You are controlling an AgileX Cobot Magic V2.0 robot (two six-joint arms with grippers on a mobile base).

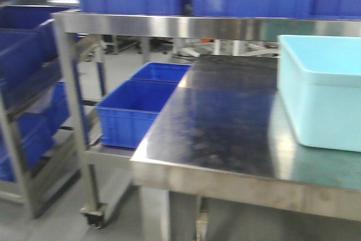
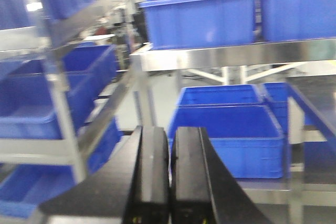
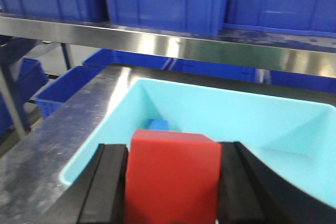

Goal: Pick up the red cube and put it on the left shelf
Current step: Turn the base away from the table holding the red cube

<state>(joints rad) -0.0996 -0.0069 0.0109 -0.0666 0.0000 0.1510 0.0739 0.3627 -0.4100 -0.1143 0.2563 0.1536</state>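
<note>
Front view: steel desk (image 1: pixel 225 122); pale tub (image 1: pixel 321 94) on its right side. Left shelf (image 1: pixel 16 139) stands beside desk, blue crates (image 1: pixel 135 108) nearby. No jaws visible here.

Left wrist view: left jaws clenched, pads touching, nothing between; crates on racks ahead.

Right wrist view: right jaws grasping red cube (image 3: pixel 173 177), held over tub's near rim. Blue cube (image 3: pixel 157 125) lies inside tub.

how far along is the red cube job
Pick looks done: the red cube is clamped between the right fingers, above the light blue tub where the blue cube lies. In hand: the carry. Left: setting it on the left shelf; no cube shows there. The left fingers are shut, empty.
</note>
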